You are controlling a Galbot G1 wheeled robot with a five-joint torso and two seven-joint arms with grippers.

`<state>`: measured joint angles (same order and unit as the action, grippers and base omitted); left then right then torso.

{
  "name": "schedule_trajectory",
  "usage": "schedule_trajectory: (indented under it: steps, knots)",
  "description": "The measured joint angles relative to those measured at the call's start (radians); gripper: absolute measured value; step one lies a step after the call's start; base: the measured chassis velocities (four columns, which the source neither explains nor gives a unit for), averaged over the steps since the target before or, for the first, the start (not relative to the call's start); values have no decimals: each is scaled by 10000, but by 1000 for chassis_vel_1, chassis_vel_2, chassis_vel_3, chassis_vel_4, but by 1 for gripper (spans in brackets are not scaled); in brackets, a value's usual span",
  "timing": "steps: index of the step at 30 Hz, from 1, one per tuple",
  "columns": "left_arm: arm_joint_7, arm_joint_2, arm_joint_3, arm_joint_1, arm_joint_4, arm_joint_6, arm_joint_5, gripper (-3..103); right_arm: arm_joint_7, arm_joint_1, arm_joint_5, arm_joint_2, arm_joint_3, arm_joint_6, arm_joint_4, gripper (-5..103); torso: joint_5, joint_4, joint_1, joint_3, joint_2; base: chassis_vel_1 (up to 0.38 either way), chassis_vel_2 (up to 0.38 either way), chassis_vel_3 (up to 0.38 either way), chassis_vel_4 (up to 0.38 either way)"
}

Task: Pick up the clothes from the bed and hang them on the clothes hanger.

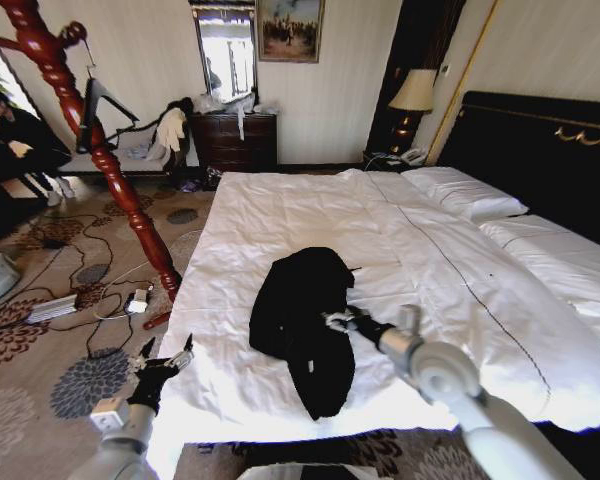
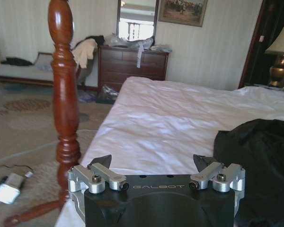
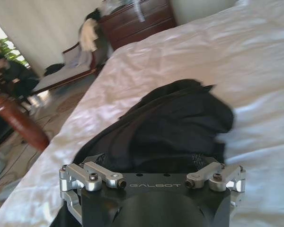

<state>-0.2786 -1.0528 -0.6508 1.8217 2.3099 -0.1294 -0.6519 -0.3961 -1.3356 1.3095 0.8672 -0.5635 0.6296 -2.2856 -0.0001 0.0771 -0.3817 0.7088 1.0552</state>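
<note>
The black jacket (image 1: 302,320) lies crumpled on the white bed (image 1: 280,215), near its foot edge. The right tool (image 1: 337,320) sits at the jacket's right side, just over the fabric; its fingers reach into the dark cloth, and they are open, not closed on it. The left tool (image 1: 165,358) hovers at the bed's left edge, fingers spread wide, holding nothing. The hanger (image 1: 95,110) hangs on the wooden stand (image 1: 120,185), well apart from the jacket.

Only readable text is "GALBOT", printed on the black body of the left gripper (image 2: 154,163) and the right gripper (image 3: 151,163).
</note>
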Motion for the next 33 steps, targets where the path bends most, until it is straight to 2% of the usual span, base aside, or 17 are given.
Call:
schedule_trajectory:
  steps: [2,4,5,7,8,9,12,15,19,21,24,27,30,33]
  knots:
    - [-319,763,464,-862,-180,-236,-1108,96,112,-902,3,-61,-868,140,-63,100,-1,9,-1,0,0,0,0,0,0]
    - [-524,1571,1056,-1975,-578,-373,-2015,96,478,-1876,-499,-22,-1366,179,-196,100,-1,12,1,0,0,0,0,0,0]
    - [-524,1571,1056,-1975,-578,-373,-2015,96,478,-1876,-499,-22,-1366,179,-196,100,-1,12,1,0,0,0,0,0,0]
    - [-699,2225,1801,-3090,-1154,-480,-2788,96,838,-2707,-1054,180,-1556,179,-275,100,1,20,0,1,0,0,0,0,0]
    - [-779,2515,2391,-3856,-1579,-583,-3235,96,934,-2955,-1176,348,-1553,178,-279,100,-4,9,0,2,0,0,0,0,0]
    - [-779,2515,2391,-3856,-1579,-583,-3235,96,934,-2955,-1176,348,-1553,178,-279,100,-4,9,0,2,0,0,0,0,0]
    - [-865,2850,4015,-5735,-2547,-663,-3734,96,1110,-3163,-1301,753,-1303,206,-148,100,2,9,-1,1,0,0,0,0,0]
    - [-864,2826,4937,-6621,-3097,-669,-3871,95,1188,-3168,-1441,926,-1134,228,41,100,1,9,-2,2,-1,0,0,0,0]
    - [-895,2345,6255,-7834,-3975,-813,-4584,95,1264,-3317,-1673,1095,-947,282,368,100,0,7,-3,2,-1,0,0,0,0]
    - [-914,2187,6512,-8055,-4206,-883,-4641,92,1307,-3375,-1762,1122,-911,306,409,100,3,10,-2,1,-1,0,0,0,0]
    - [-832,1859,6923,-8252,-4751,-974,-4518,98,1465,-3426,-2070,1206,-662,340,604,100,0,7,-2,1,-2,0,0,0,0]
    - [-695,1736,7003,-8234,-4865,-981,-4606,96,1588,-3384,-2284,1293,-370,342,813,100,1,6,-2,1,-1,0,0,0,0]
    - [-549,1630,7083,-8246,-4902,-991,-4692,92,1693,-3298,-2297,1402,-120,347,951,100,3,6,-1,0,-1,0,0,0,0]
    - [-480,1351,7251,-8438,-5025,-1009,-4772,80,1785,-3099,-2098,1598,195,401,1066,100,2,9,-2,0,-1,0,0,0,0]
